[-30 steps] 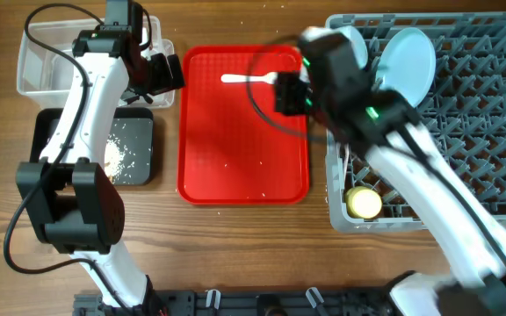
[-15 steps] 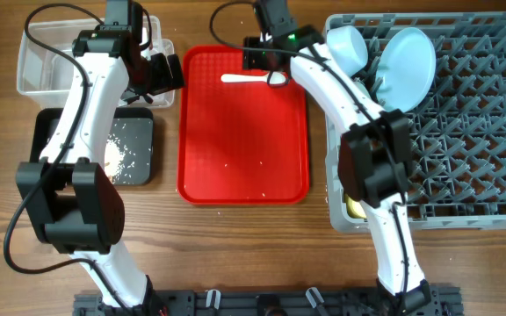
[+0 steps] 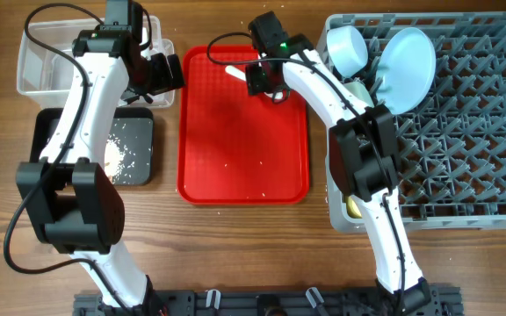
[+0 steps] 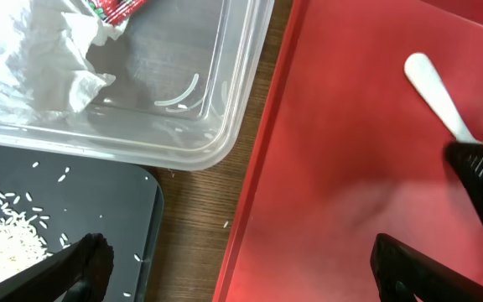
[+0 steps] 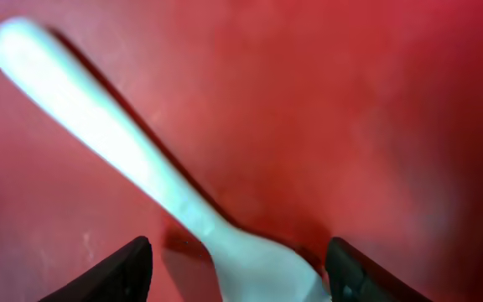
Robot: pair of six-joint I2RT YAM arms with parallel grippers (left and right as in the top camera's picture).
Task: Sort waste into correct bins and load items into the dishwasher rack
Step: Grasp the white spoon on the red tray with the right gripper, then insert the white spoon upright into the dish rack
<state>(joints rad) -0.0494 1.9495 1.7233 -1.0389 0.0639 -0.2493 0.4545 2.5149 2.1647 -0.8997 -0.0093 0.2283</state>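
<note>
Straddling white spoon (image 5: 141,168), top of red tray (image 3: 244,149): right gripper (image 5: 237,268), fingers spread. Left gripper (image 4: 237,256) likewise spread, upper left.

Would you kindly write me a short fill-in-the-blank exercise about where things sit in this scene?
The white utensil lies on the ____ tray. The crumpled napkin sits in the ____ tub. The food scraps lie in the ____ bin. The ____ end effector straddles the utensil.
Missing words: red; clear; black; right.
</note>
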